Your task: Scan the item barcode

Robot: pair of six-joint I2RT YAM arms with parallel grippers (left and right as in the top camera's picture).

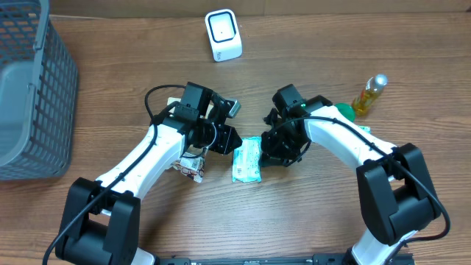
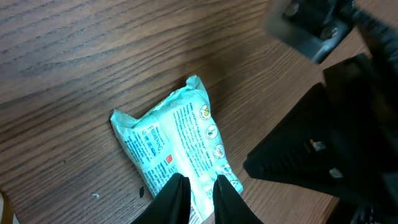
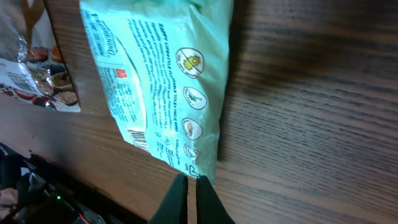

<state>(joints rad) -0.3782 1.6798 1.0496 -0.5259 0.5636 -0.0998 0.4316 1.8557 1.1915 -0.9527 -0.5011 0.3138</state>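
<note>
Mint-green film with fine print, the packet lies flat on the wooden table, between my two grippers. My left gripper has its fingers a narrow gap apart above the packet, with nothing between them. My right gripper is closed, tips together right at the packet's edge — any film caught there is hidden. A white scanner stands well apart, at the table's far side.

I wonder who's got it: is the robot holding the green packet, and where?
The left fingers are above the packet, not pinching it. The right fingers are shut at its edge; a grip there can't be told.
</note>
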